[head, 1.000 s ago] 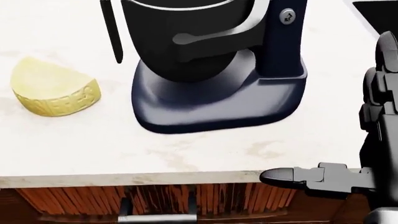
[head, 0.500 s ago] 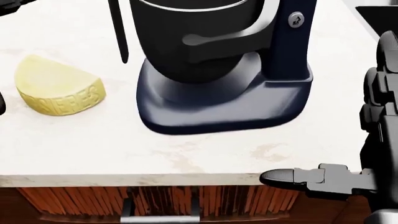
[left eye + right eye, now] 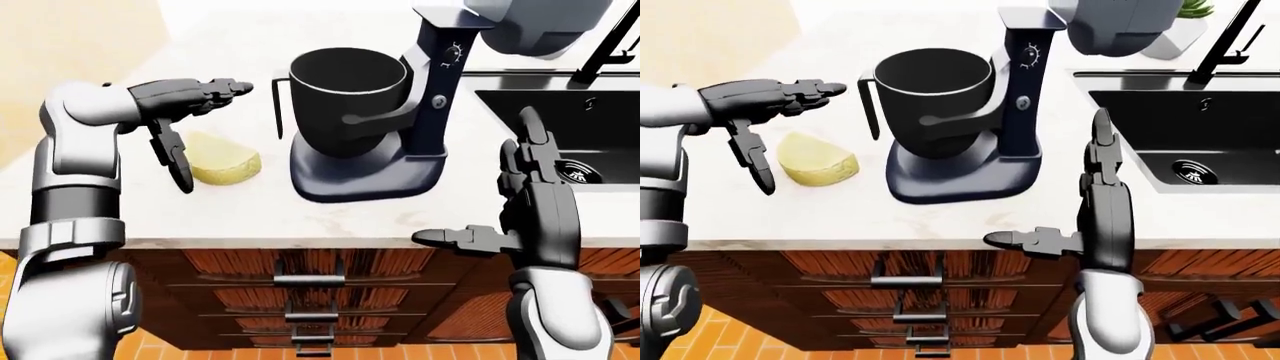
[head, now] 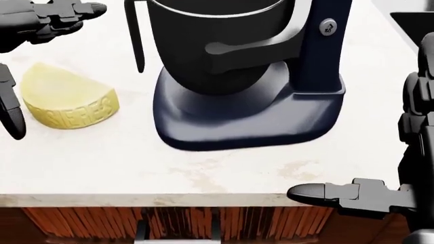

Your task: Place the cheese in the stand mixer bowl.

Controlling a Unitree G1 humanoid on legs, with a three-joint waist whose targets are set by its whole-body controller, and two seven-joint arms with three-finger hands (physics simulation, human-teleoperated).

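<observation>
A pale yellow cheese wedge (image 3: 224, 162) lies on the white counter, left of the dark stand mixer (image 3: 400, 150). The mixer's black bowl (image 3: 347, 97) stands upright and shows nothing inside. My left hand (image 3: 185, 127) is open above and to the left of the cheese, with fingers spread and its thumb pointing down beside the cheese. It is apart from the cheese. My right hand (image 3: 510, 202) is open and empty at the counter's near edge, right of the mixer, fingers up and thumb pointing left.
A black sink (image 3: 565, 139) with a black faucet (image 3: 605, 41) is set in the counter to the right. Wooden drawers with metal handles (image 3: 310, 281) run under the counter. The mixer's grey head (image 3: 540, 22) is tilted up at the top.
The head view has shifted, so things sit slightly lower and to the right. My left hand has come into the head view at the upper left, above the cheese.
</observation>
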